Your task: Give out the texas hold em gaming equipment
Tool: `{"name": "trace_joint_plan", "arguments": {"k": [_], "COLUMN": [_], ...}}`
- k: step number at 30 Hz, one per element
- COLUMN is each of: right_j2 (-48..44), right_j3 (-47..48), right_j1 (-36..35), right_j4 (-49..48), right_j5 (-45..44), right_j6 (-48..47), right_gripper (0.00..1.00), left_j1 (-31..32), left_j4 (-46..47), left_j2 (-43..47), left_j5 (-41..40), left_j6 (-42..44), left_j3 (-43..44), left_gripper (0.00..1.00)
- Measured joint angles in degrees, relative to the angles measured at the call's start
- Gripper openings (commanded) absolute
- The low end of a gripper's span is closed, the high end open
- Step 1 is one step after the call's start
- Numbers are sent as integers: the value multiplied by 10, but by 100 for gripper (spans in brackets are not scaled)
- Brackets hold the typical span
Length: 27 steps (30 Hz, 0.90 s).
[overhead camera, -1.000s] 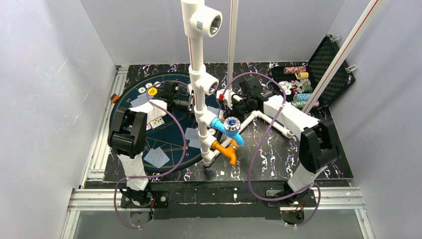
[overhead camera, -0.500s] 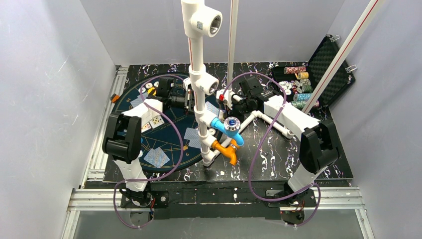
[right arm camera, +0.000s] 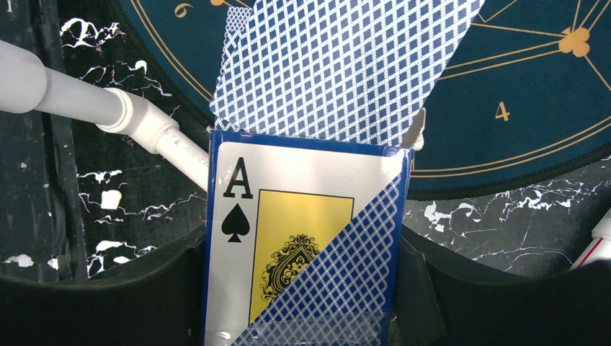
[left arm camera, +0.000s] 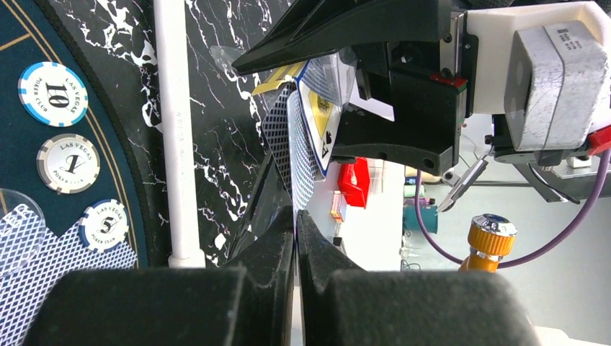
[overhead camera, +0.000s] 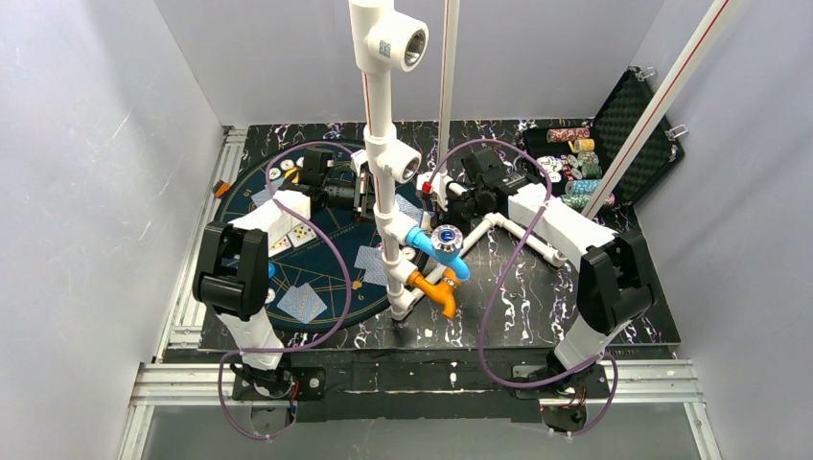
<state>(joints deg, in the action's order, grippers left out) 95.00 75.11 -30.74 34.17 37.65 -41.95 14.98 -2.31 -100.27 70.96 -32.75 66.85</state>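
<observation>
The card [right arm camera: 346,65] with the blue back sticks half out of the deck [right arm camera: 288,216], up in the air just beside the white pipe [overhead camera: 383,206]. The ace of spades is on the front of the deck. The right pincer [right arm camera: 306,281] holds the deck, with one finger pressed on each side. The card's long side points straight away from the deck, toward the left pincer [left arm camera: 295,223]. The left arm is the one nearer to the card's free end. From the left wrist the card shows edge on, and its end runs down into the thin gap between the two left fingers. That pincer is almost fully closed, and it looks like it pinches the card, though the spot where they touch is hard to see. I think the next move is to pull the card out along its long side and lay it on the blue mat [overhead camera: 326,264]. Three chips [left arm camera: 72,163] lie flat on the mat near the left pincer. More cards [overhead camera: 302,303] lie there too. The mat lies on the black surface [overhead camera: 537,287].
</observation>
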Motion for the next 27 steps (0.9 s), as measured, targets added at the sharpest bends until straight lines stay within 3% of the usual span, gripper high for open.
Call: {"name": "trace_joint_plan", "arguments": {"k": [16, 27], "right_j2": [0, 0], "right_j3": [0, 0], "right_j1": [7, 7], "right_j4": [0, 0], "right_j5": [0, 0], "right_j6": [0, 2], "right_gripper": [1, 1], "left_j1": [-53, -110], "left_j4": [-35, 22], "left_j2": [52, 53], "left_j5": [-1, 10], "left_j6": [11, -135], "left_j3": [0, -47], "left_gripper": [0, 0]}}
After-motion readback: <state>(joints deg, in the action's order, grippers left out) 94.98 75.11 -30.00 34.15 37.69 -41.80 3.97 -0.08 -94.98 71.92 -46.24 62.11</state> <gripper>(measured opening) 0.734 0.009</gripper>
